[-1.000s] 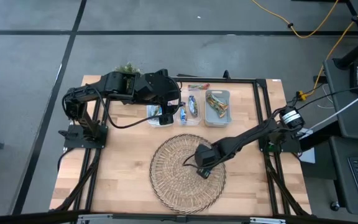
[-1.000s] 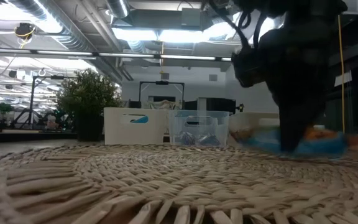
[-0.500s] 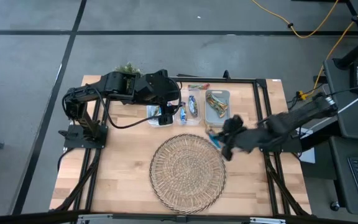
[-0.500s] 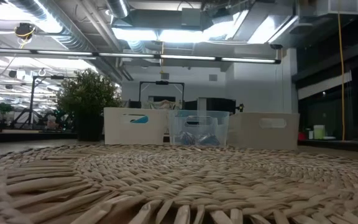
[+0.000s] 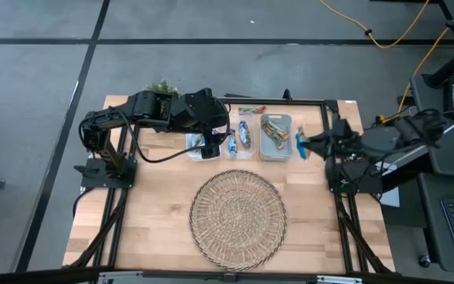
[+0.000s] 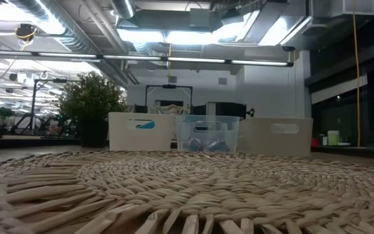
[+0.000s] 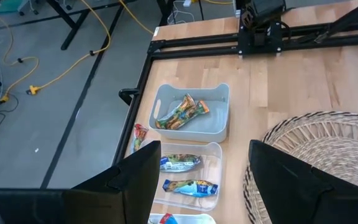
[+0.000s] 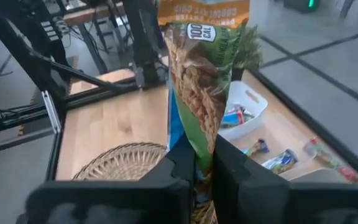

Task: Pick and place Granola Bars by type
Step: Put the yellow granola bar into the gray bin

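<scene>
Right arm: folded back at the table's right edge, forearm reaching inward, wrist raised just right of the grey bin [image 5: 276, 136]. Right gripper [image 5: 302, 144]: fingers pressed together on one bar [image 8: 202, 81], pinched near its middle, wrapper standing upright between the fingers, clear of the table.

Left arm: bent over the far left of the table, wrist above the white bin [image 5: 202, 147]. Left gripper [image 7: 204, 180]: fingers spread, nothing between them.

Bins: three in a row along the far edge. Grey bin [image 7: 191, 116] holds orange-brown bars [image 7: 181, 114]; clear bin [image 7: 188, 176] holds two blue bars [image 7: 180, 164]. One bar [image 7: 139, 135] lies outside, beyond the bins, near the frame rail.

Tray [image 5: 239, 214]: round wicker, centre front, bare. Open wood lies to its left and right.
</scene>
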### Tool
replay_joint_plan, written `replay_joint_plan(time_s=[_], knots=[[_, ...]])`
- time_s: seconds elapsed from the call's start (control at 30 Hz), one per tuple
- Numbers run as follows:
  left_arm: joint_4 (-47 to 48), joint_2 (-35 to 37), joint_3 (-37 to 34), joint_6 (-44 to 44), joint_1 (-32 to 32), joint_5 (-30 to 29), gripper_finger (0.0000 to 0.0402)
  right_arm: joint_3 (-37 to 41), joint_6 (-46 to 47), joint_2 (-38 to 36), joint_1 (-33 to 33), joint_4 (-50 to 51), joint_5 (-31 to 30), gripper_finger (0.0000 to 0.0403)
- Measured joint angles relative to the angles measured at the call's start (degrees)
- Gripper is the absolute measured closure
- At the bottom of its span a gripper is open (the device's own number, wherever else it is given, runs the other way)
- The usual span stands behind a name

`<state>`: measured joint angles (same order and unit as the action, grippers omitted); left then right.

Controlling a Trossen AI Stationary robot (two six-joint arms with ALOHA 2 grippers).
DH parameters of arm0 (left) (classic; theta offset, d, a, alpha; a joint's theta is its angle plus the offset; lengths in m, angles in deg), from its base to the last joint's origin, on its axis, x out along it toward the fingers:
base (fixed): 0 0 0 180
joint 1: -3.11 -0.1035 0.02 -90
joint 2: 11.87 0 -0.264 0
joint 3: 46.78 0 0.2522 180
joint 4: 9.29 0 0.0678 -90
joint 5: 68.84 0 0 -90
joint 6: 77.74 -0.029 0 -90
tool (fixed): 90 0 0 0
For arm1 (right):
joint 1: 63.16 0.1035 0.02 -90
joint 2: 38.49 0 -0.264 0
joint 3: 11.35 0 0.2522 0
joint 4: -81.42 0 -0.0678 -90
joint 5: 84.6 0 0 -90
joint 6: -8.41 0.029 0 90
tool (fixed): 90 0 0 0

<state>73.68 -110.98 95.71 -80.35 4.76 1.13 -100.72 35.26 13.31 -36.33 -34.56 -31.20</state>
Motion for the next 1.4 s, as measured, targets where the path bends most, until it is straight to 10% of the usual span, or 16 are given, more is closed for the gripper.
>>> replay_joint_plan(time_s=[0.27,0.6,1.03,1.4], knots=[[-0.02,0.0,0.0,0.53,0.0,0.0,0.0167,0.0,-12.89,-3.82,-7.56,-3.02,0.2,0.0374],[-0.2,0.0,0.0,5.78,0.0,-3.05,0.0167,-2.72,-28.71,-5.48,-34.43,-8.0,3.21,0.0362],[-0.26,-0.02,0.0,9.39,0.02,-3.06,0.0167,-1.72,-30.05,5.38,-52.19,4.59,17.45,0.0358],[-0.22,-0.02,0.0,9.03,0.13,-4.26,0.0167,18.2,-24.11,10.61,-56.3,-6.13,29.39,0.0362]])
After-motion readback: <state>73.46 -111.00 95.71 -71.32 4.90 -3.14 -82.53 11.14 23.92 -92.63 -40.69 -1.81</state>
